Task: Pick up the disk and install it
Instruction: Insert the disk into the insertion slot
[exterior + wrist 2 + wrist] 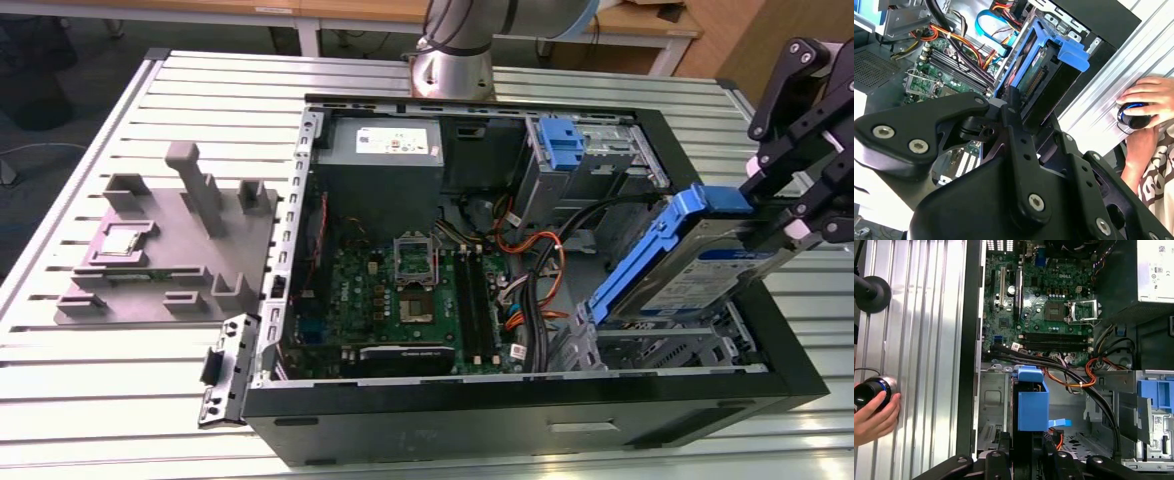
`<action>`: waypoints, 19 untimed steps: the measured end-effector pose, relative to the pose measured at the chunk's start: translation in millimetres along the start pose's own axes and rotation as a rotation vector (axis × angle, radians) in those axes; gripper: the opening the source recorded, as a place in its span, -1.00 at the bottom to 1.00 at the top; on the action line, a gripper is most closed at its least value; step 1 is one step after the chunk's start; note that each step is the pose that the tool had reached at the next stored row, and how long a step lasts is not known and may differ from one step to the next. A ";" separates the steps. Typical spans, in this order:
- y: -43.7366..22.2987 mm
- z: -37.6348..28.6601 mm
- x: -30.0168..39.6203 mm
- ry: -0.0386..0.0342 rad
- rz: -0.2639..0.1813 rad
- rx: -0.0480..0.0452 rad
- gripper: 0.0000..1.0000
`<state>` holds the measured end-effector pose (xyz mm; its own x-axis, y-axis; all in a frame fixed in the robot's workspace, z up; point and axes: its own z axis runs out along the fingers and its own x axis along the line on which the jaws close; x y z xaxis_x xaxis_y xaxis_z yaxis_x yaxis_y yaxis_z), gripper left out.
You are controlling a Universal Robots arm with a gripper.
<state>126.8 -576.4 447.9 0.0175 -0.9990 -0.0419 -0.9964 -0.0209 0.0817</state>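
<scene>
Starting at the exterior view's left: the grey fixture block [160,240] is sitting on the bench [80,400], well apart and no issue. Mid-case, the motherboard [400,290] and loose cables [531,243] are lying just beside the drive cage [654,348]; I'm rating the cables as the snag risk. The bare blue bracket [561,145] is sitting in the far bay. On the right, the jaws are clamping the disk [687,272] by its upper end, tilted over the cage. I'm judging it dense, rigid and shock-sensitive, with rails that flex, so best held by the side edges. A person's hand [871,412] is resting on the bench beside the case.
</scene>
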 end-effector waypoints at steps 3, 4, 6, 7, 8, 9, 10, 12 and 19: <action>0.0 0.1 0.0 0.0000 0.000 0.0001 -0.30; 0.0 0.1 0.0 0.0000 0.000 0.0000 -0.30; 0.2 0.2 0.0 -0.0002 0.000 0.0001 -0.30; 0.3 0.3 0.1 -0.0003 0.000 0.0001 -0.30; 0.5 0.3 0.1 -0.0003 0.000 0.0002 -0.30; 0.6 0.3 0.1 -0.0003 0.000 0.0001 -0.30; 0.7 0.3 0.0 -0.0002 0.000 0.0002 -0.30; 1.2 0.3 0.0 -0.0002 0.000 0.0002 -0.30; 1.4 2.8 0.1 0.0000 0.000 0.0004 -0.30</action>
<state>125.1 -576.3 445.2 0.0173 -0.9990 -0.0419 -0.9965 -0.0207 0.0812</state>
